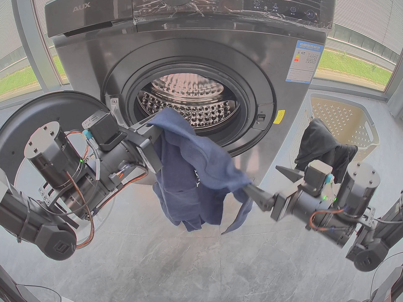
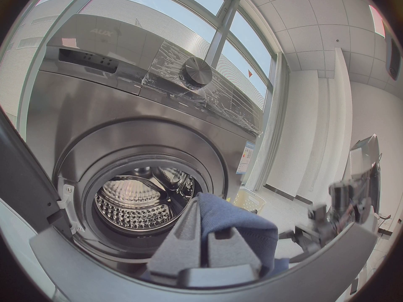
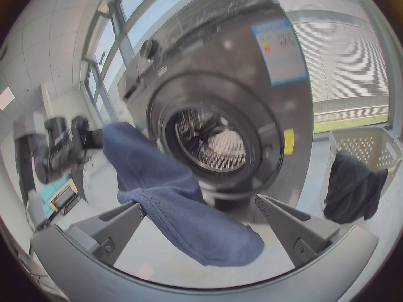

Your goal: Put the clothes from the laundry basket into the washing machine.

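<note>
A dark blue garment (image 1: 197, 168) hangs in front of the washing machine's (image 1: 273, 63) open drum (image 1: 189, 101). My left gripper (image 1: 151, 135) is shut on the garment's upper edge, just below and left of the drum mouth; in the left wrist view the cloth (image 2: 235, 223) is pinched between that gripper's (image 2: 208, 225) fingers. My right gripper (image 1: 263, 180) is open at the garment's lower right corner. In the right wrist view the cloth (image 3: 168, 189) lies loosely between its (image 3: 199, 204) wide-spread fingers. A black garment (image 1: 321, 145) is draped over the beige laundry basket's (image 1: 348, 122) rim.
The round washer door (image 1: 46, 110) stands swung open at the left, behind my left arm. The basket (image 3: 365, 143) sits on the grey tiled floor to the right of the machine, by the window. Bare floor lies in front of the machine.
</note>
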`<state>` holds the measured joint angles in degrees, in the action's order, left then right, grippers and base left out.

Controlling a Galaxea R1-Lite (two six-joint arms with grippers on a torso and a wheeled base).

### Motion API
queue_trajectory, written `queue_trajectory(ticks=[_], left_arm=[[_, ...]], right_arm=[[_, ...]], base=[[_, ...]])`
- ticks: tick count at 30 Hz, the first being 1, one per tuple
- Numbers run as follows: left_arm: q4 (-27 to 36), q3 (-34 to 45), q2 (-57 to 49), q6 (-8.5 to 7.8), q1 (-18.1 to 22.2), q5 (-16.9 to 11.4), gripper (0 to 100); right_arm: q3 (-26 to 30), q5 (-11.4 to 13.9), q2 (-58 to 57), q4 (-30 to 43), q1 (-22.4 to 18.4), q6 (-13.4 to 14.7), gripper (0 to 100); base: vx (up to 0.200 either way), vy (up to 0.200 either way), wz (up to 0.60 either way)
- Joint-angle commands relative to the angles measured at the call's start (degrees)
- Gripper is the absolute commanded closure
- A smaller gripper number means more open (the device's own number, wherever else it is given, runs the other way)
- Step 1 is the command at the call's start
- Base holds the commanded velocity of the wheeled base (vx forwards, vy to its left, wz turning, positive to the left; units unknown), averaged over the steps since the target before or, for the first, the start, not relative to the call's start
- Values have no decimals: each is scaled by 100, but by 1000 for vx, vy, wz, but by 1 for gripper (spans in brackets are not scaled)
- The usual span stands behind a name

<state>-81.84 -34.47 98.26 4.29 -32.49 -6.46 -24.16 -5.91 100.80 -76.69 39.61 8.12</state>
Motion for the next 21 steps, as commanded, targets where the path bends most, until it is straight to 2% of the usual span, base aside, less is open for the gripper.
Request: queue_trajectory(ticks=[1, 5, 9, 14, 21], left_arm=[[45, -552, 299, 37, -47, 154, 100], [27, -578, 273, 37, -56, 215, 100], [27, -587, 255, 28, -56, 224, 100], [1, -595, 255, 28, -56, 224, 100], [-96, -525, 159, 2, -355, 224, 100]], right_arm=[[737, 152, 695, -21, 372, -126, 0], [641, 169, 985, -39, 434, -153, 0], [483, 301, 1196, -74, 469, -153, 0], [474, 310, 1301, -109, 601, -153, 0], [-660, 275, 1811, -92, 346, -153, 0]], base=[[0, 0, 0], [0, 0, 0], [0, 0, 0], [0, 0, 0], [0, 0, 0]])
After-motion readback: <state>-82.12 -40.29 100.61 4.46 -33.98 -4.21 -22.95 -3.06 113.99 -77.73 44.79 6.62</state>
